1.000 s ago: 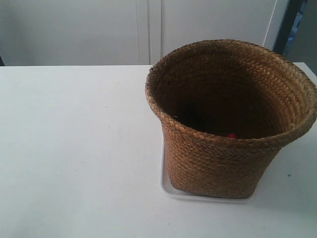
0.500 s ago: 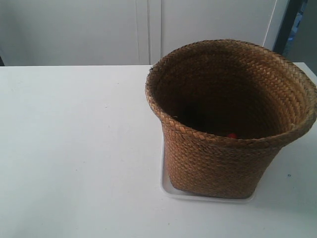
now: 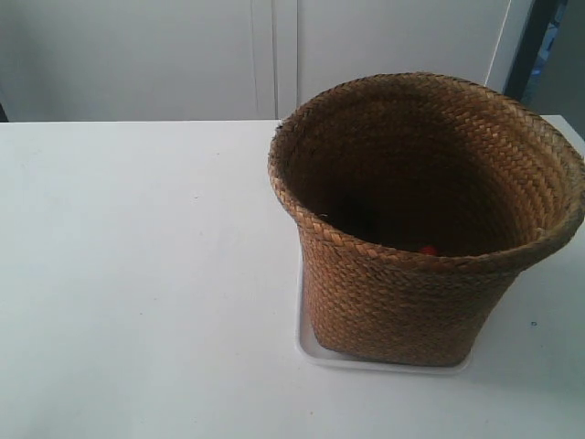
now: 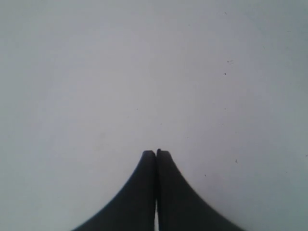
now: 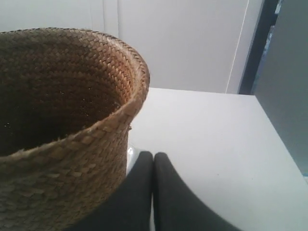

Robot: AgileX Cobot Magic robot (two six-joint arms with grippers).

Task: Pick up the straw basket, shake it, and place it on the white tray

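Observation:
The brown woven straw basket (image 3: 402,274) stands upright on the white tray (image 3: 315,352), whose rim shows under its base at the exterior view's right. A small red thing (image 3: 428,249) lies inside the basket. Neither arm appears in the exterior view. In the right wrist view the basket (image 5: 62,144) fills one side, a sliver of the tray (image 5: 131,155) shows beside it, and my right gripper (image 5: 153,155) is shut on nothing, close beside the basket wall. My left gripper (image 4: 156,153) is shut over bare white table, holding nothing.
The white table (image 3: 137,274) stretches wide to the left of the basket in the exterior view. White cabinet doors (image 3: 274,55) stand behind the table. A dark gap (image 3: 535,46) shows at the far right past the table's back corner.

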